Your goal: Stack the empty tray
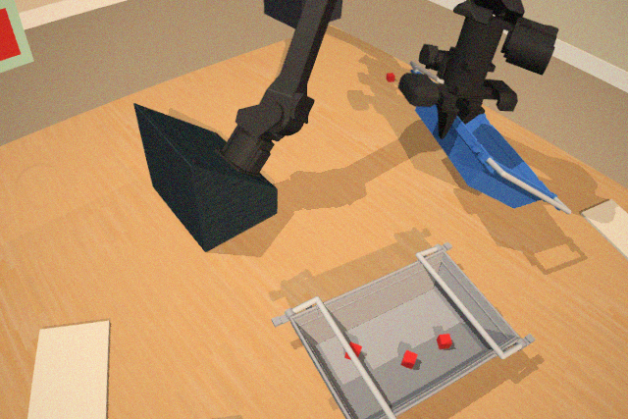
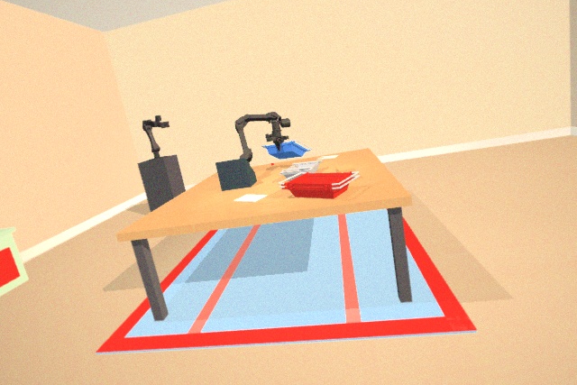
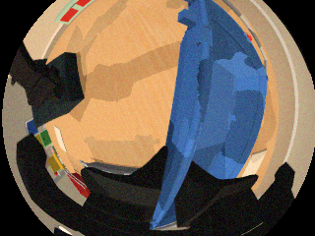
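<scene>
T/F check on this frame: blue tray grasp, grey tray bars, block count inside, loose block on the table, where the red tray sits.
1. The gripper is shut on the blue tray, which hangs above the table. True.
2. Both wire bars of the grey tray are swung out over its ends. False: both lie in across its top.
3. The grey tray holds three red blocks. True.
4. A loose red block lies on the table outside the trays. True.
5. The blue tray rests on the bars. False: it is in the air, off to one side of the grey tray.
6. The red tray sits on the floor. False: it sits on the table.
</scene>
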